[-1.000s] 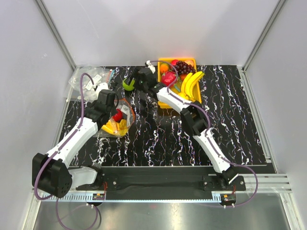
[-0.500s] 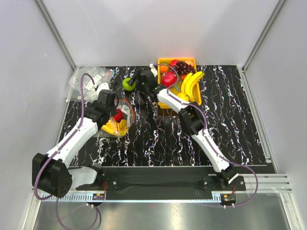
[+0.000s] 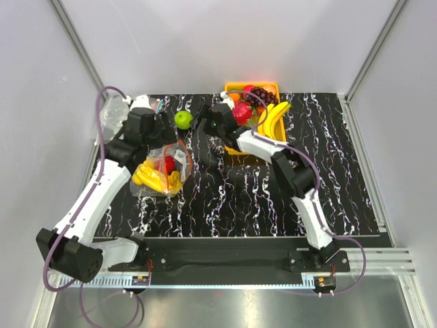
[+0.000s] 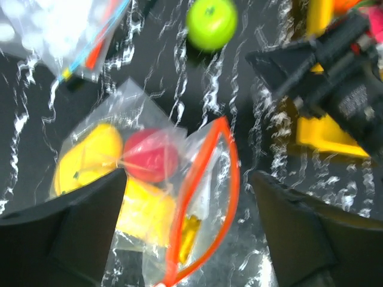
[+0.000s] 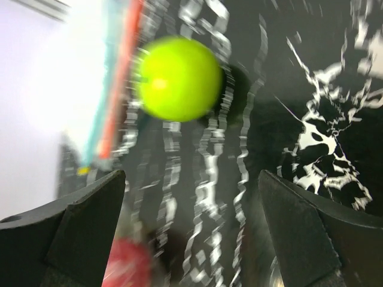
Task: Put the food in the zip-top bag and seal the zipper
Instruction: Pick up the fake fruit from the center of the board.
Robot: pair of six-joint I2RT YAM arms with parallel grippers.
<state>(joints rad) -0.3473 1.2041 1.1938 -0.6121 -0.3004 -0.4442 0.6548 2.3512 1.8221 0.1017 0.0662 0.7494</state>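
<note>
The clear zip-top bag (image 3: 158, 175) lies on the black marbled table, holding yellow food (image 4: 99, 152) and a red ball (image 4: 149, 155). Its red-orange zipper (image 4: 231, 173) gapes in an open loop. My left gripper (image 4: 185, 236) hovers open above the bag's mouth with nothing between its fingers; in the top view the left gripper (image 3: 162, 133) sits just behind the bag. A green apple (image 3: 183, 119) rests on the table. My right gripper (image 3: 204, 125) stands open just right of it; in the right wrist view the green apple (image 5: 178, 78) is ahead of the empty right gripper (image 5: 197, 230).
A yellow tray (image 3: 232, 89) at the back holds bananas (image 3: 273, 117), grapes (image 3: 261, 96) and a red fruit (image 3: 241, 113). A pile of clear packets (image 3: 115, 109) lies at the back left corner, close to the left arm. Grey walls enclose the table.
My left gripper has opened, let go of the bag's mouth and lifted up and slightly back. The right gripper has drawn a little to the right, away from the green apple.
</note>
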